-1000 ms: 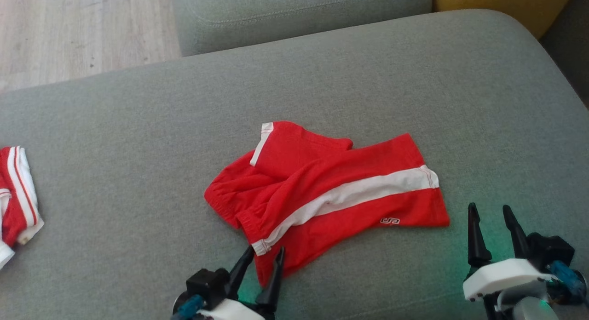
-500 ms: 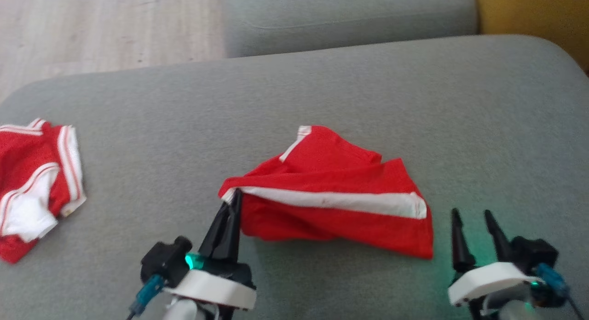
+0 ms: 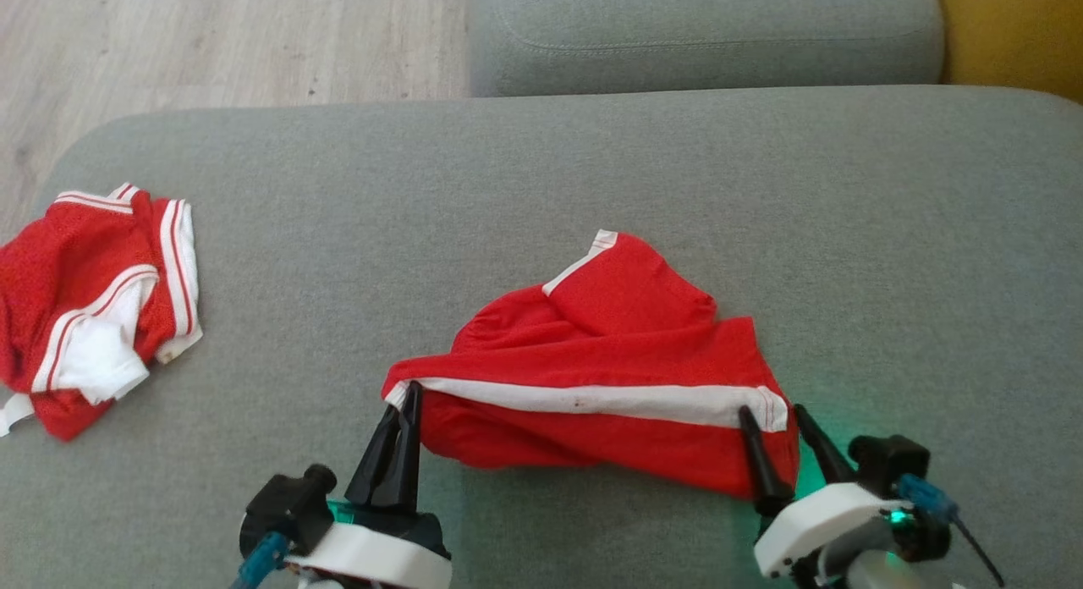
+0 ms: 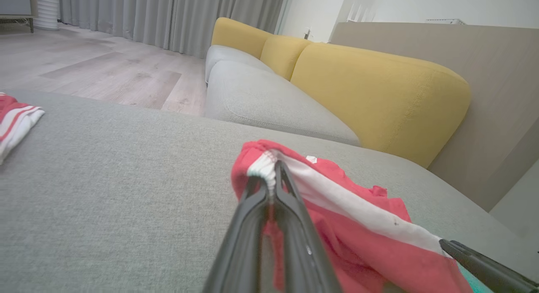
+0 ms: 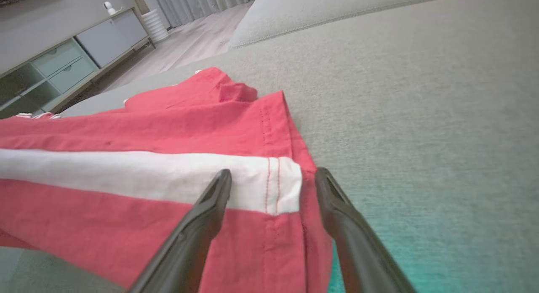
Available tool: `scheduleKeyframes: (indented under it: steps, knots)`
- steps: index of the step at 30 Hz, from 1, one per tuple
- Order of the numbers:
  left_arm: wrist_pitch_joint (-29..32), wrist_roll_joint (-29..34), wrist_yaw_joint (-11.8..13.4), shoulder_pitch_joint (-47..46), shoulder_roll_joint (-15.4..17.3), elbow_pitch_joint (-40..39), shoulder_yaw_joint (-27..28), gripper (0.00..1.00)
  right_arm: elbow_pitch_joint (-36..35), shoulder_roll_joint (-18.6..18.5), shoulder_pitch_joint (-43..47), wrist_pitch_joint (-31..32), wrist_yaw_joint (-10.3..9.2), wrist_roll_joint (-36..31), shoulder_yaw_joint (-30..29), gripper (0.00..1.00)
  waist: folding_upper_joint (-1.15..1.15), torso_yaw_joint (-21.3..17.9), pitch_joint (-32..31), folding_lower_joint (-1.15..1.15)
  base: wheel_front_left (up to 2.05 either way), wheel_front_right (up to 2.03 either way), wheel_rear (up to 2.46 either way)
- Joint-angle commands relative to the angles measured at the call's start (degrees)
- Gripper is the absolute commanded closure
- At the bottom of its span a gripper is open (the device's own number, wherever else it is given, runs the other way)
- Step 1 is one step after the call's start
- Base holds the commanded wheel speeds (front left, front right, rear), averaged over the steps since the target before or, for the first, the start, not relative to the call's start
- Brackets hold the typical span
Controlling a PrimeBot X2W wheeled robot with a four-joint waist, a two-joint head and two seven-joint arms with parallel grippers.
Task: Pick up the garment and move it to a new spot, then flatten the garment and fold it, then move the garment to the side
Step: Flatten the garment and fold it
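L hand [image 3: 410, 392] pinches shorts [image 3: 609, 352] corner; R hand [image 3: 770, 413] open astride hem.

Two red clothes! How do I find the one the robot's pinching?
Find the big grey cushion. At its front middle lie the red shorts, pinched by the left gripper. Unlike the crumpled garment far left, they have one long white stripe across.
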Motion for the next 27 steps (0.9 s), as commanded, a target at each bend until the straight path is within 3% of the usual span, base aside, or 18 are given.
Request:
scheduleKeyframes:
  steps: [1, 12, 27]
  knots:
    - [-0.4, 0.1, 0.1, -2.0, 0.0, -1.3, 1.9, 1.00, 0.1, -0.3, -3.0, -0.4, 0.20, 0.9, 2.8, 0.00, 0.00, 0.4, 0.2, 0.00, 0.00, 0.00, 0.00]
    - [-0.4, 0.3, 0.1, -2.8, 0.0, -1.2, 1.8, 1.00, 6.7, -0.3, -6.0, -0.4, 0.20, 7.4, 7.7, 0.00, 0.00, 1.5, 1.2, 0.00, 0.00, 0.00, 0.00]
    - [-0.4, 0.3, 0.1, -3.2, 0.0, -0.3, 1.4, 1.00, 1.0, -4.3, -7.0, -0.4, 0.20, 16.4, 14.9, 0.00, 0.00, 1.7, 1.9, 0.00, 0.00, 0.00, 0.00]
